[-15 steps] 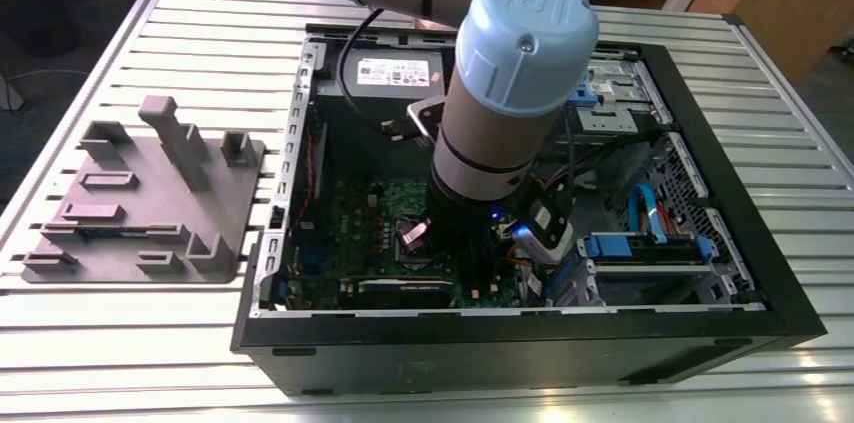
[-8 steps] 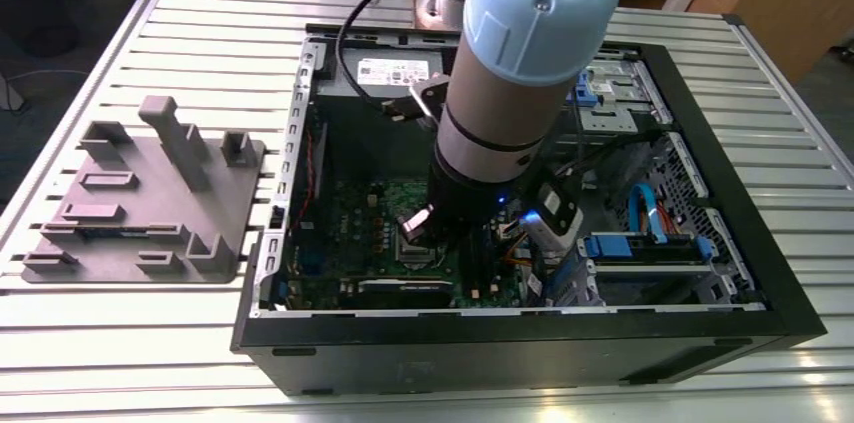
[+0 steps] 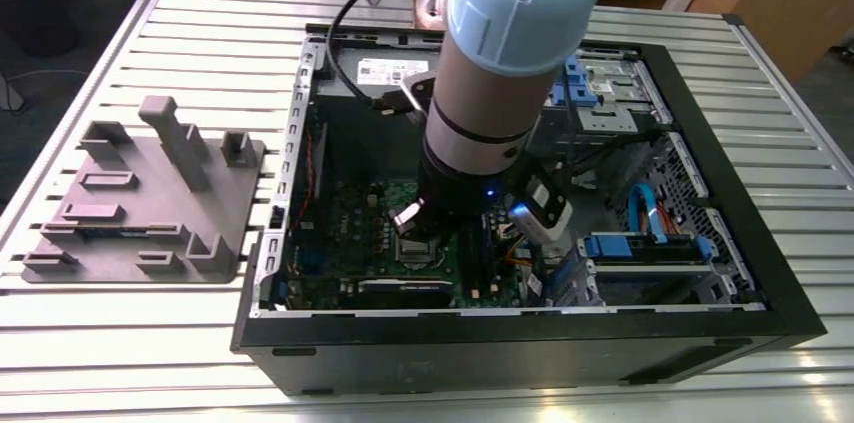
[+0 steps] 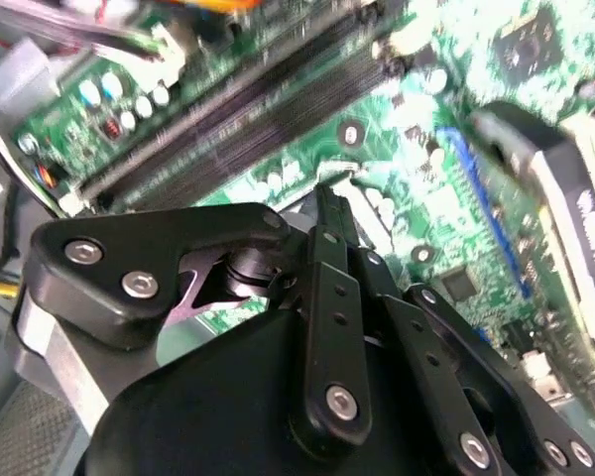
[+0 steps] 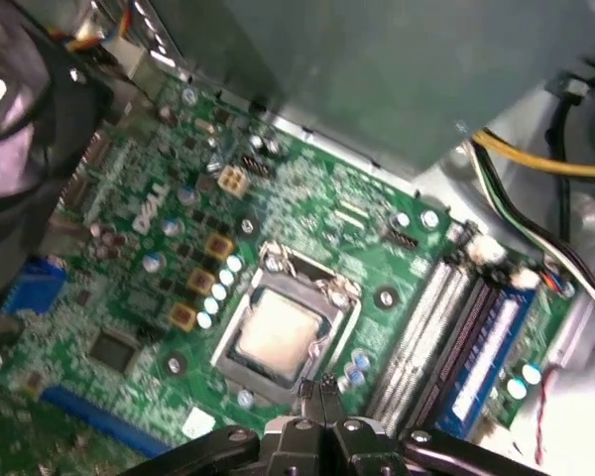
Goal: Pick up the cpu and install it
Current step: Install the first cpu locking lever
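Exterior view: gripper [image 3: 424,235] sits low inside the open PC case [image 3: 534,331], over the motherboard [image 3: 327,253].
First wrist view: cpu [image 5: 276,332] lies flat in the socket frame [image 5: 236,367]. Jaws are pressed together and empty, with the tips just beside the frame edge, off the cpu.
Second wrist view: fingers [image 4: 332,258] are closed with nothing between them.

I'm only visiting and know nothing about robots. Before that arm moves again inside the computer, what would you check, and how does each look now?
1. Is the cpu in the socket? Ok: it lies inside the metal frame.
2. Is it seated flat? Cannot tell.
3. Is the gripper free of it? Ok: it is shut on nothing, just beside the socket.
4. Is the socket frame clamped down? Cannot tell.
5. Are the cables clear of the gripper? Ok: they run off by the case wall.
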Robot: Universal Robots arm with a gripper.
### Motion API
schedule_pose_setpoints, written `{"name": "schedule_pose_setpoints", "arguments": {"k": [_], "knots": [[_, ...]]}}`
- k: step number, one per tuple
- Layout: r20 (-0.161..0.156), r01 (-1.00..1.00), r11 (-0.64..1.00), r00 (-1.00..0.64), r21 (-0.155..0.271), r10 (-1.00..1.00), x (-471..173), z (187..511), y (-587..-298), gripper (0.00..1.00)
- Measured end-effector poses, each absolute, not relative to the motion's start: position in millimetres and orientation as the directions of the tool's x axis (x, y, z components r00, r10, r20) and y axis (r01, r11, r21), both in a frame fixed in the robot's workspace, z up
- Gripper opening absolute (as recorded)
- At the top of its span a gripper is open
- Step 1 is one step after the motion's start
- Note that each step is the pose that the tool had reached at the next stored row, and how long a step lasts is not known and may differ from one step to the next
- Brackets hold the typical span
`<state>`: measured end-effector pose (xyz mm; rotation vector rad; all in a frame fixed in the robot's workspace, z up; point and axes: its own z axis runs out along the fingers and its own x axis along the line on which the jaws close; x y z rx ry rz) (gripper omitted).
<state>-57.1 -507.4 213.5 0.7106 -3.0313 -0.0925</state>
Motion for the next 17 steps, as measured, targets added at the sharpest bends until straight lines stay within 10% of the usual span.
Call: {"name": "schedule_pose_setpoints", "arguments": {"k": [17], "knots": [[0.000,-0.442,0.895,-0.897,0.057,-0.443,-74,224,-500,0.10]]}}
